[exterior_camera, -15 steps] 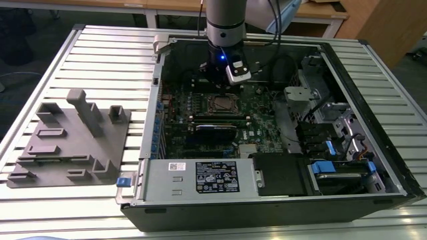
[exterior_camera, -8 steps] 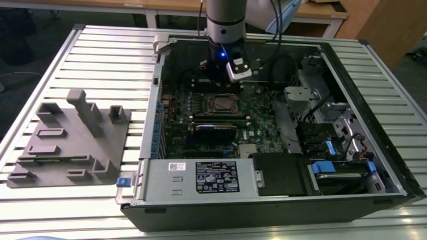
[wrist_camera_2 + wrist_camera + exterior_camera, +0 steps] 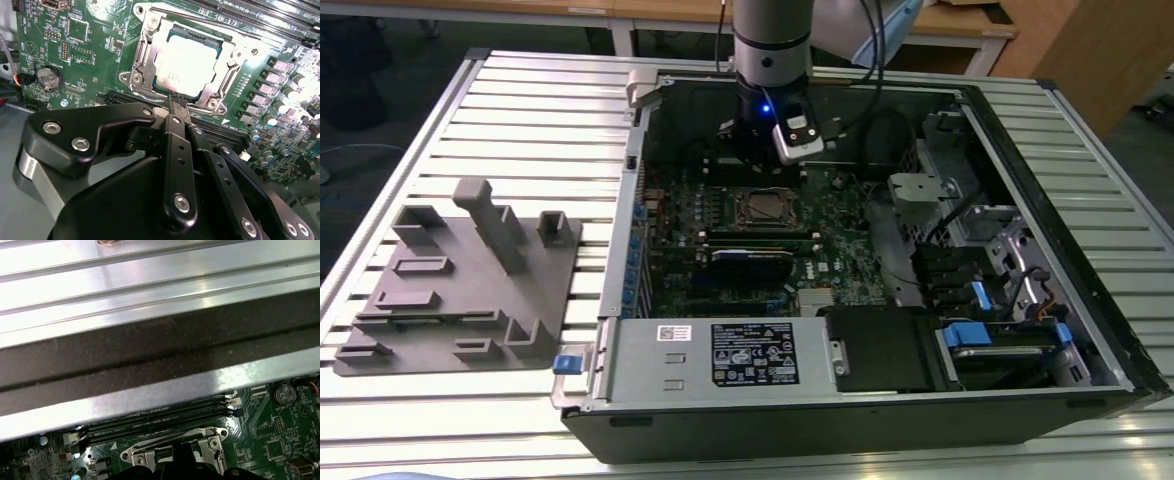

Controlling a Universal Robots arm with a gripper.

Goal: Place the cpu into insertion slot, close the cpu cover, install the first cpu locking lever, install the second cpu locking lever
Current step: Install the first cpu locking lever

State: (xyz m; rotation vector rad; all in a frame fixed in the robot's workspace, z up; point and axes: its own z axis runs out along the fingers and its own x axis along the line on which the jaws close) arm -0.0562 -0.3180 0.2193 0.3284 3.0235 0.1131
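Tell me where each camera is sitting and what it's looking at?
Exterior view: off the arm, above the table, looking down into the open computer case; the arm and gripper hang over the motherboard.
Second wrist view: rides on the arm, looking past the black gripper at the cpu lying in the insertion slot.
First wrist view: rides on the arm, looking at the case wall and memory slots.
Both wrist views share the socket's metal frame.
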